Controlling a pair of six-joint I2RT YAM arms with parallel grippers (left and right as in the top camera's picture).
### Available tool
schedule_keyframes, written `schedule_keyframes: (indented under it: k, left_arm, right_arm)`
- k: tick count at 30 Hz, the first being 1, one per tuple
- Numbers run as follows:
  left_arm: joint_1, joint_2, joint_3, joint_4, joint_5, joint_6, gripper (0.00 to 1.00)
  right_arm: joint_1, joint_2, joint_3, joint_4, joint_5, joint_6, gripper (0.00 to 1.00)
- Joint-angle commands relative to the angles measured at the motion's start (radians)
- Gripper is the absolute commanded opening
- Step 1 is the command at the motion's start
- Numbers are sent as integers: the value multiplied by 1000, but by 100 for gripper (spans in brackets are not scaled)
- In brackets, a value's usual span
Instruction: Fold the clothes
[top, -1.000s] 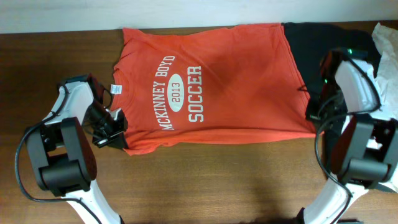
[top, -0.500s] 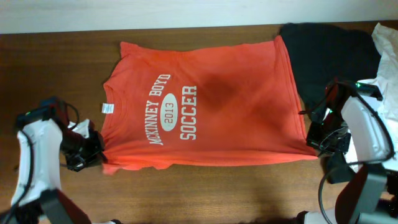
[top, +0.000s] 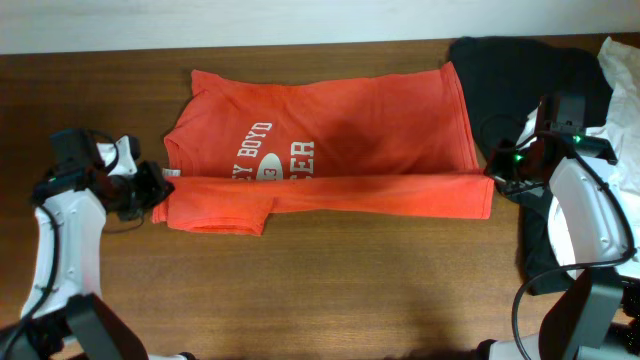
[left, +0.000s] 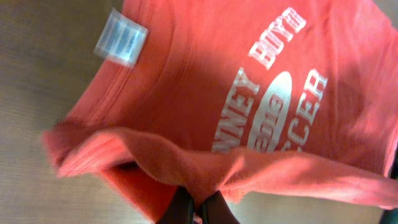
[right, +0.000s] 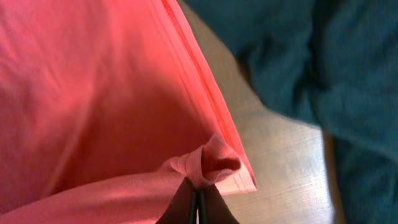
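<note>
The shirt (top: 330, 150) lies flat along the far edge of the counter (top: 330, 300), roughly midway between the left and right edges, with its collar toward the left edge. Its near strip is doubled over toward the far edge, so the fold covers the lower half of the lettering (top: 262, 150).

The left gripper (left: 196, 210) is clenched on a bunch of red cloth at the sleeve end. The right gripper (right: 198, 200) is clenched on the puckered hem corner at the other end. Pinching both ends of the same strip probably keeps the fold line taut and straight as it goes over. The cloth is thin, so it sags between the two grips, and the crease looks slightly uneven near the sleeve.

The label (left: 121, 37) shows at the collar. A black garment (top: 520, 70) sits at the far right corner, just beside the hem, and a white garment (top: 622, 60) lies past it at the right edge. No bin, basket or other container is in view.
</note>
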Motion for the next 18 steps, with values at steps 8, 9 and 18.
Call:
schedule_keyframes:
  k: [8,9,18]
  left_arm:
    - [-71,154,2,354,37,-98,1]
    - [-79,165,2,378,36,-98,1]
    - [-99,226,2,451,18,-98,79]
  right_arm:
    - [84,69,-1,270,-5,1,4]
    - [89,88,-1,296,3,1,4]
    - [79,190,-1,440,39,1,65]
